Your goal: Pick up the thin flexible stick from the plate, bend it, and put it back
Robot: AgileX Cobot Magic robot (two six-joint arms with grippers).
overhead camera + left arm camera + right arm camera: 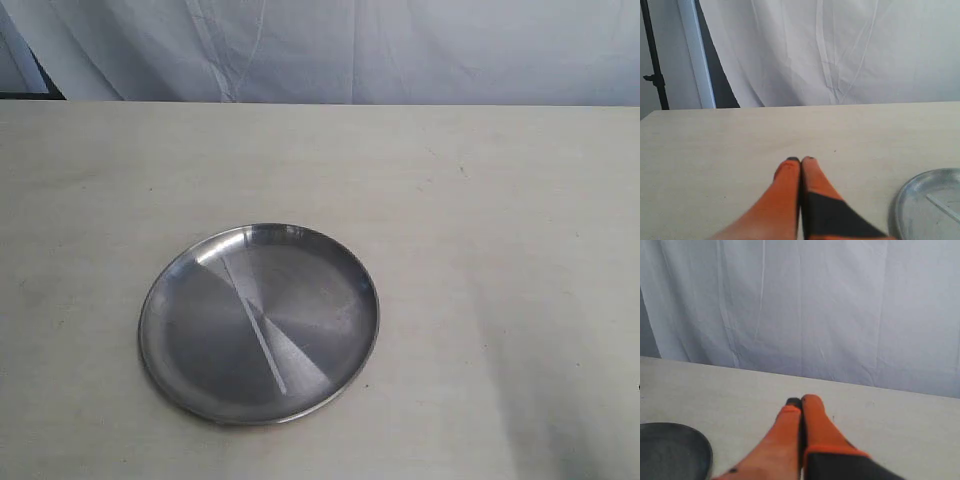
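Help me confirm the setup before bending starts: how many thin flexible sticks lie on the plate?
1. The thin flexible stick lies inside the plate, slanting across its middle toward the near rim. Nothing covers the plate; none seems hidden.

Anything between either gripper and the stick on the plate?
Nothing visible. The thin flexible stick lies uncovered on the plate. The left gripper and right gripper, jaws shut, each sit apart from the plate with only table between.

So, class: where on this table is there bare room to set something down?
In the exterior view, bare table runs right of the plate, and in a wide band between plate and curtain. A narrower patch lies left. Only the plate, holding the stick, is occupied.
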